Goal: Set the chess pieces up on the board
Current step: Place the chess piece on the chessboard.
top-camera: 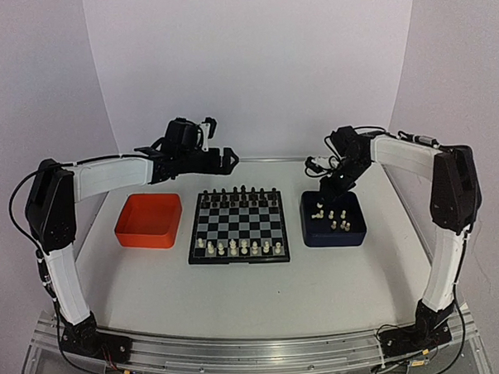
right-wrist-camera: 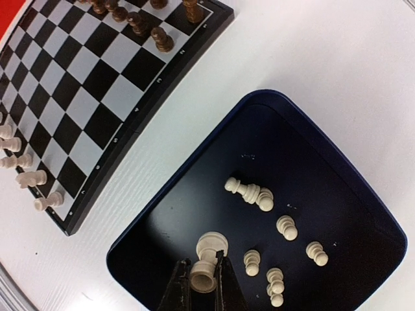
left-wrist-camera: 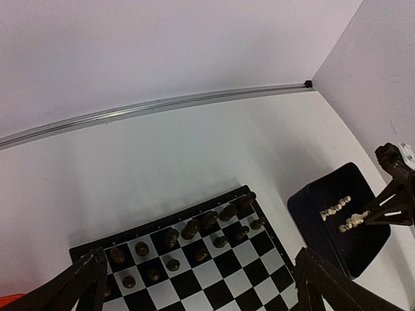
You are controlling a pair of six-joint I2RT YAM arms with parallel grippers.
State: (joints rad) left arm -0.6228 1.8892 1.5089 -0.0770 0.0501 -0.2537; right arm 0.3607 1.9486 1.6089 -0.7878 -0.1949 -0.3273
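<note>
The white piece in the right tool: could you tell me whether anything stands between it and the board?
Nothing: the right tool grips the white piece above the blue tray, and the tray's side facing the board is lower than the piece. Beyond that, just bare table.
</note>
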